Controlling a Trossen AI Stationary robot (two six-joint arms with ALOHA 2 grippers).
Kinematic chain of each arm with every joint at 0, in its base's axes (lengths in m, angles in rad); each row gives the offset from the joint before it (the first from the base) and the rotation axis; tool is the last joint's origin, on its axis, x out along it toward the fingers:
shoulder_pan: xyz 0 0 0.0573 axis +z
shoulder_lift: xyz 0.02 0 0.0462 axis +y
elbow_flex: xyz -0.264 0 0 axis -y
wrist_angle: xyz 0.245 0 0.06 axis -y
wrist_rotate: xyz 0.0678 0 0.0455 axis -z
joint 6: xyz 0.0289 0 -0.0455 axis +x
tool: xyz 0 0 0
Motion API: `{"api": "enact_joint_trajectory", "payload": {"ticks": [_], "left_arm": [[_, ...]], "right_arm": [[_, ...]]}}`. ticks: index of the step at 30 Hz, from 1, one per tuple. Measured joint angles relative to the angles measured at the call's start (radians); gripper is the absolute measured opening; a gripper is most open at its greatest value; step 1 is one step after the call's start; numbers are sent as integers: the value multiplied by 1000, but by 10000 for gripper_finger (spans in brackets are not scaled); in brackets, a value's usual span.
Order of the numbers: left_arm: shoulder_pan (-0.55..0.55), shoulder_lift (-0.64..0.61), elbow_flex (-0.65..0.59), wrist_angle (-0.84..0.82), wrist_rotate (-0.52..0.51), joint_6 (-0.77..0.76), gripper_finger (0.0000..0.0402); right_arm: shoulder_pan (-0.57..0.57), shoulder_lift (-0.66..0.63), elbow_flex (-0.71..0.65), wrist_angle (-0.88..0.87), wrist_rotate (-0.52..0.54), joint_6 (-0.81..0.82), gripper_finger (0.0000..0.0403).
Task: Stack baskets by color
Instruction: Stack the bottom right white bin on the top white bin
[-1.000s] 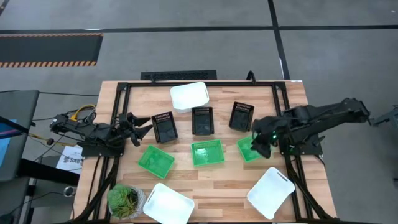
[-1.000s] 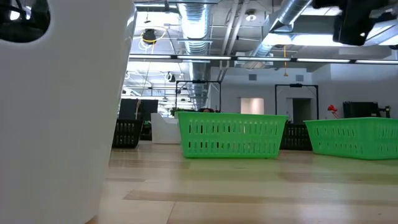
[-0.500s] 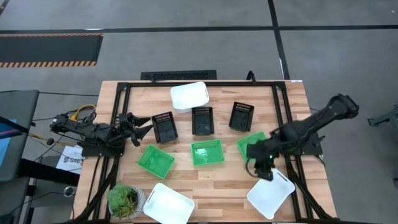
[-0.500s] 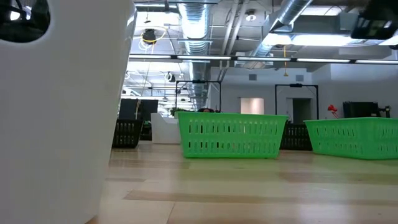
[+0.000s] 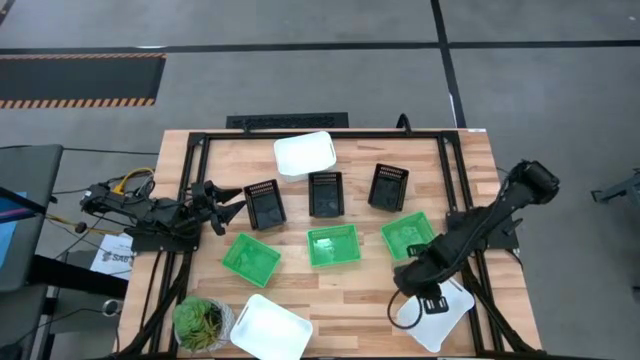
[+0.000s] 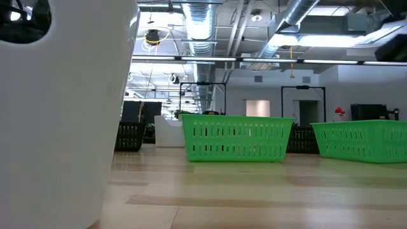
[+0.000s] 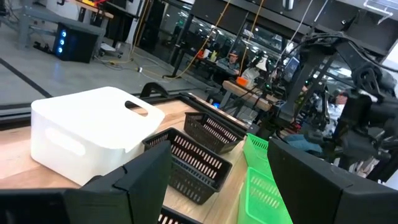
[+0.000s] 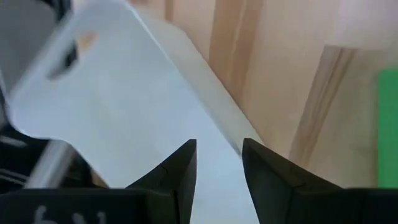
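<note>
While right claw (image 5: 421,287), fingers parted, hovers over white basket (image 5: 447,318), green basket (image 5: 408,234) sits near; left claw (image 5: 224,208) open.

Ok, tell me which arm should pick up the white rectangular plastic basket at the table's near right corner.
The right. Its gripper hangs over that white rectangular plastic basket, jaws open astride its rim, while the left gripper waits across the table beside a black slotted basket.

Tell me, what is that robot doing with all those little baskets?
It is sorting baskets by color, but nothing is stacked yet. The right gripper hangs over the white basket at the table's near right corner, fingers open, not gripping it. The left gripper waits open at the left edge beside a black basket. The green baskets lie in a row across the middle.
</note>
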Motion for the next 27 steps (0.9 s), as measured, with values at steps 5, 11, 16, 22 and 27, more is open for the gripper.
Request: {"api": "enact_joint_trajectory", "payload": {"ticks": [5, 11, 16, 22, 27], "left_arm": [[0, 0, 0, -1, -6, 0, 256], [0, 0, 0, -1, -6, 0, 256], [0, 0, 0, -1, -8, 0, 256], [0, 0, 0, -1, -8, 0, 256], [0, 0, 0, -1, -8, 0, 256]], "right_arm": [[15, 63, 0, -57, 6, -63, 163], [14, 101, -1, -68, 3, -65, 161], [13, 105, -1, -64, 8, -44, 145], [12, 105, -1, -42, 35, -42, 68], [6, 108, 0, 4, 35, -26, 12]]}}
